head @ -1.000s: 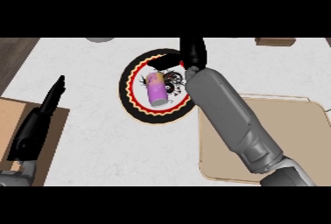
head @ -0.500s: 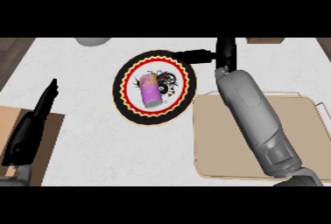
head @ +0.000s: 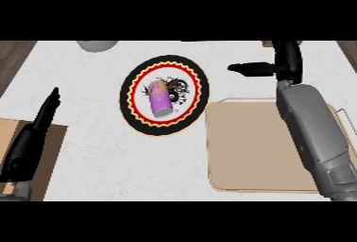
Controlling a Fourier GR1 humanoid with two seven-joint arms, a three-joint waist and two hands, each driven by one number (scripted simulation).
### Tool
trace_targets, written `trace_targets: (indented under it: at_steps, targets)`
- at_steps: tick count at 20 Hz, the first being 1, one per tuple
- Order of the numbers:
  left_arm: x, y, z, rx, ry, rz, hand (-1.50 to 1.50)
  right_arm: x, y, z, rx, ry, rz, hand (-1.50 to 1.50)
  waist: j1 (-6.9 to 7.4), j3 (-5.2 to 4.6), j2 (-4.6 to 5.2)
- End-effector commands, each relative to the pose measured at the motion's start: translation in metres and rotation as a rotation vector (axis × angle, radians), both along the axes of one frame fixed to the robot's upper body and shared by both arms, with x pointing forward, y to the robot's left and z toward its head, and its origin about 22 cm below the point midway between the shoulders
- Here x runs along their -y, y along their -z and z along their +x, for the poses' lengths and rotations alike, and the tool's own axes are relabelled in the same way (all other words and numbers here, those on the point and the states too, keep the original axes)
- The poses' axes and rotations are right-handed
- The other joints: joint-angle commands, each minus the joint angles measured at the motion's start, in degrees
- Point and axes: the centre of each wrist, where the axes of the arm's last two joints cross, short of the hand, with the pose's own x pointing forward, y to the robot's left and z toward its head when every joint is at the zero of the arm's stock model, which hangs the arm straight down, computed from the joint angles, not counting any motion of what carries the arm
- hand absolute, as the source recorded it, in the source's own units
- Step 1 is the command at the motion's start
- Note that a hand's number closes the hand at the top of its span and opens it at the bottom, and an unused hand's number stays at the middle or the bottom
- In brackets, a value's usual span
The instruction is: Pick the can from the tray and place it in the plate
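Observation:
A pink and purple can (head: 159,99) lies on its side in the middle of the round plate (head: 135,111), which has a black rim and a red and yellow zigzag ring. The beige tray (head: 258,156) at the right holds nothing that I can see. My right hand (head: 284,59) is open above the tray's far edge, right of the plate, with its thumb pointing left; it touches nothing. My left hand (head: 36,127) rests open at the left edge, fingers straight and pointing away.
A grey round object (head: 97,45) sits at the counter's far edge, cut off by the view's top. A brown board (head: 49,156) lies at the near left under my left forearm. My right forearm (head: 317,137) crosses the tray's right side.
My right hand has drawn away from the plate, moving right and off the can, which stays lying in the plate. The view has shifted a little. My left hand keeps its pose.

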Motion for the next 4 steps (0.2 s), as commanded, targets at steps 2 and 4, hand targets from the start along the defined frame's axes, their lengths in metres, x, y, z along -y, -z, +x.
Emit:
trace_targets:
  at_steps: [2, 4]
  targets:
    - [-0.01, 0.043, -0.022, -0.13, -0.084, -0.047, 0.0, 0.036, 0.016, -0.007, -0.008, -0.013, -0.008, -1.5, 0.41, -1.95, 0.73]
    - [-0.014, 0.034, -0.016, -0.11, -0.083, -0.037, 0.0, 0.047, 0.006, -0.002, -0.005, -0.012, 0.002, -1.5, 0.72, -1.94, 0.78]
